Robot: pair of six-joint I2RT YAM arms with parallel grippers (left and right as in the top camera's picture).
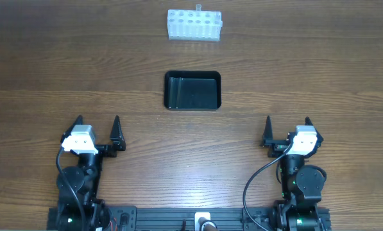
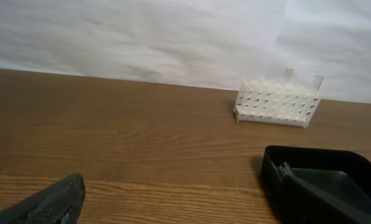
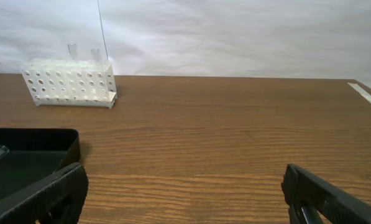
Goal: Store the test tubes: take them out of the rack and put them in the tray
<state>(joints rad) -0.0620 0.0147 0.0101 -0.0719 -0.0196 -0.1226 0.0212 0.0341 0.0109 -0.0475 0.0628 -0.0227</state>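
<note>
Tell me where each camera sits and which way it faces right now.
Top: fixed above the table, looking straight down on rack, tray, left arm and right arm; left gripper and right gripper open.
Left wrist: low on the left arm, facing across the table to rack and tray; both own fingers show.
Right wrist: low on the right arm, facing likewise; both own fingers show.
Shared: both wrist views show the tray and the rack with two tubes standing.

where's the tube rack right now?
Top view: the rack stands near the far edge of the table, roughly centred left to right, just beyond the black tray and apart from it.
</note>
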